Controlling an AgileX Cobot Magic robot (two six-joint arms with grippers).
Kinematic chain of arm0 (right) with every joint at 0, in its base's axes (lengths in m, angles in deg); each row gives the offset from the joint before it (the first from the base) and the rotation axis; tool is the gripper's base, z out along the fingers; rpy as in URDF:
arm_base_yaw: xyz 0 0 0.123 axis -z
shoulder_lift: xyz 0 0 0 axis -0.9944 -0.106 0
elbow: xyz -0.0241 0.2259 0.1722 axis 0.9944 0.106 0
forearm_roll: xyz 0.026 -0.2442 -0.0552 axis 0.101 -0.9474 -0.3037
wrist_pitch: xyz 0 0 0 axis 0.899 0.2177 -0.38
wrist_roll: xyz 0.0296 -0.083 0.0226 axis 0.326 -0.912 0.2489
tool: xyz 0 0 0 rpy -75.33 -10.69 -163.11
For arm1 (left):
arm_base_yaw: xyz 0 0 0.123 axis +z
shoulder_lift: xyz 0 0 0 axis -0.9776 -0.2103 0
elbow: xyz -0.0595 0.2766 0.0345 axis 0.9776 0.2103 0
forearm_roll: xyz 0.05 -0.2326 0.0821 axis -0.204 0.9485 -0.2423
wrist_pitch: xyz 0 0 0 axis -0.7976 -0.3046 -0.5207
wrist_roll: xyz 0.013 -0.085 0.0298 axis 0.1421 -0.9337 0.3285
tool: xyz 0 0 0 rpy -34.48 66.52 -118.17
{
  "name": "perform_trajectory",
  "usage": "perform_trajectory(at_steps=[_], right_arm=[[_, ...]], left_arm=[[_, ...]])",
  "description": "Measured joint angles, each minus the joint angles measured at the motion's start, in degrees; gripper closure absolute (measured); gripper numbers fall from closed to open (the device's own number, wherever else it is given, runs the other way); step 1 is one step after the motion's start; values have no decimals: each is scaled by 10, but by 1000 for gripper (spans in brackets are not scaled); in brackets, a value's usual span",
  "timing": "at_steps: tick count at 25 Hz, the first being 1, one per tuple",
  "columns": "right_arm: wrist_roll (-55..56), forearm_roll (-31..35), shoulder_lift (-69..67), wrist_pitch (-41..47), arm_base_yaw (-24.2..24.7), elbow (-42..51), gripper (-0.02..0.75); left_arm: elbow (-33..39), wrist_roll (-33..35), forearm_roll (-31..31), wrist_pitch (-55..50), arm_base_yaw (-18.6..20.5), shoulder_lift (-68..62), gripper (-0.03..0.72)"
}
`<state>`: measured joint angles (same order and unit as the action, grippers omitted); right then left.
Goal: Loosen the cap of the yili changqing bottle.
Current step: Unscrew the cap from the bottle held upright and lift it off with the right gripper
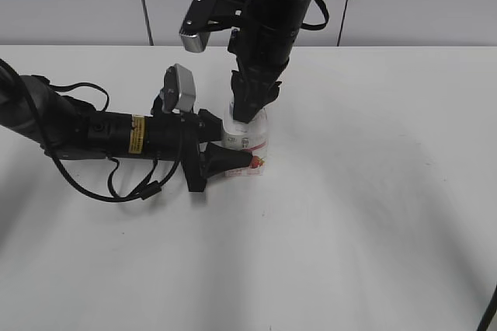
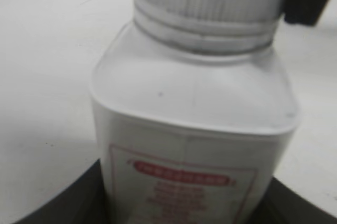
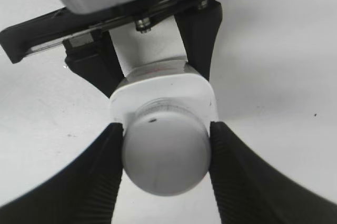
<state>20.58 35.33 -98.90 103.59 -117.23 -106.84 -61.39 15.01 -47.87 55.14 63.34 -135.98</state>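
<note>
Right wrist view is showing the right gripper (image 3: 166, 158) closing its two ribbed black fingers (image 3: 108, 171) against opposite sides of the cap (image 3: 166, 153), which is sitting on top of the bottle (image 3: 163, 95). Beyond it, the left gripper (image 3: 150, 69) is clamping the bottle's body from both sides, its jaws narrowed onto the white walls.

In the exterior view the bottle (image 1: 247, 144) is standing upright on the table (image 1: 373, 214), near the middle and slightly left. The right gripper (image 1: 248, 109) is hanging straight down over it from an arm descending from the far top edge. The left gripper (image 1: 233, 156) is reaching in level from the left, its arm lying low along the table with cables trailing beneath.
</note>
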Motion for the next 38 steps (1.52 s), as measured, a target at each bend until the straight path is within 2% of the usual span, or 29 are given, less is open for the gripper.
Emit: perform_trajectory(at_steps=[8,15,18,22,27,30,38], right_arm=[[-3,-10,0,5,0,0,285],[4,19,5,6,0,0,256],[43,26,16,6,0,-1,256],[170,16,21,7,0,-19,256],[444,6,21,8,0,-25,256],[567,4,21,9,0,-25,256],[742,4,21,9,0,-25,256]], left_arm=[[0,-3,0,0,0,0,310],[0,-3,0,0,0,0,311],[0,-2,0,0,0,0,311],[0,-3,0,0,0,0,312],[0,-3,0,0,0,0,312],[0,-3,0,0,0,0,312],[0,-10,0,0,0,0,312]])
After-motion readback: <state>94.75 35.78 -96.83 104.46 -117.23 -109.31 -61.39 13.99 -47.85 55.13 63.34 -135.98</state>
